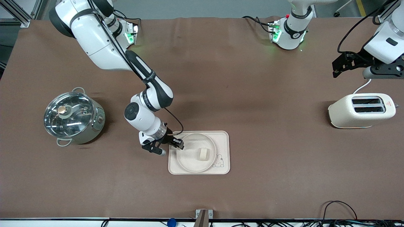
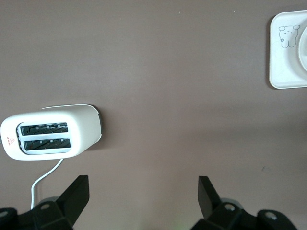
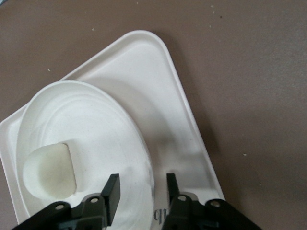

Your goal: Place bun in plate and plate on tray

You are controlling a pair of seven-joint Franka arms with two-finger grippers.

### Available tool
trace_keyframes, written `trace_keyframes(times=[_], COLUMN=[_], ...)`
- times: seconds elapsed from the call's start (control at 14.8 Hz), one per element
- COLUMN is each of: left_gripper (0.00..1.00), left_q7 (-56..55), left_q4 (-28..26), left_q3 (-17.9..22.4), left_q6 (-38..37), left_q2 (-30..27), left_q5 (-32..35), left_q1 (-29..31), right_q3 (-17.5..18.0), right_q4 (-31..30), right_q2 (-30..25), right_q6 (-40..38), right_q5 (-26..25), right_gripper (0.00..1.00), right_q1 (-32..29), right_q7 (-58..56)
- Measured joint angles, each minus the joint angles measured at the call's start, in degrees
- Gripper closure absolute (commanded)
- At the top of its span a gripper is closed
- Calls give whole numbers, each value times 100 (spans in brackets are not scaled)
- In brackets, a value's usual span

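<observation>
The bun (image 1: 203, 153) lies in the round plate (image 1: 189, 138), and the plate sits on the rabbit tray (image 1: 222, 137). My right gripper (image 1: 178, 144) is low at the plate's rim, on the side toward the right arm's end of the table. In the right wrist view its open fingers (image 3: 113, 187) straddle the rim of the plate (image 3: 86, 120), one inside and one outside over the tray (image 3: 163, 96); the bun (image 3: 48, 170) lies close by. My left gripper (image 1: 339, 67) waits open and empty, up above the table by the toaster.
A cream toaster (image 1: 361, 110) with its cord stands at the left arm's end and also shows in the left wrist view (image 2: 50, 138). A steel pot with a glass lid (image 1: 73, 117) stands at the right arm's end. The brown table cloth lies bare around the tray.
</observation>
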Motion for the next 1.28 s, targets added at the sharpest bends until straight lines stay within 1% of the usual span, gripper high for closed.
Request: trace_keyframes(times=[0.13,0.27,0.34,0.54,0.74,0.88,1.01,1.15,1.28], left_gripper=[0,0,0,0,0,0,0,0,0], left_q7=[0,0,0,0,0,0,0,0,0], left_q4=[1,13,25,35,37,40,44,48,51], left_q3=[0,0,0,0,0,0,0,0,0], left_q6=[0,0,0,0,0,0,0,0,0], left_q2=[1,1,1,6,30,48,57,62,67], left_q5=[0,0,0,0,0,0,0,0,0], left_q1=[0,3,3,0,-1,-3,-3,-3,-3], right_q3=[-13,-44,-57,-78,-143,-212,-233,-239,-247], right_q4=[26,27,29,37,23,30,38,30,13], right_q2=[-64,-195,-288,-703,-1331,-1884,-2557,-3223,-3787], right_q6=[-152,-363,-529,-1169,-1939,-2728,-3708,-4557,-5180], right_q5=[0,-1,-1,-2,-6,-81,-411,-672,-740], right_gripper=[32,15,0,0,0,0,0,0,0], right_q1=[-2,-32,-79,-305,-468,-677,-1062,-1485,-1901], right_q7=[0,0,0,-1,-1,-1,-44,-422,-975])
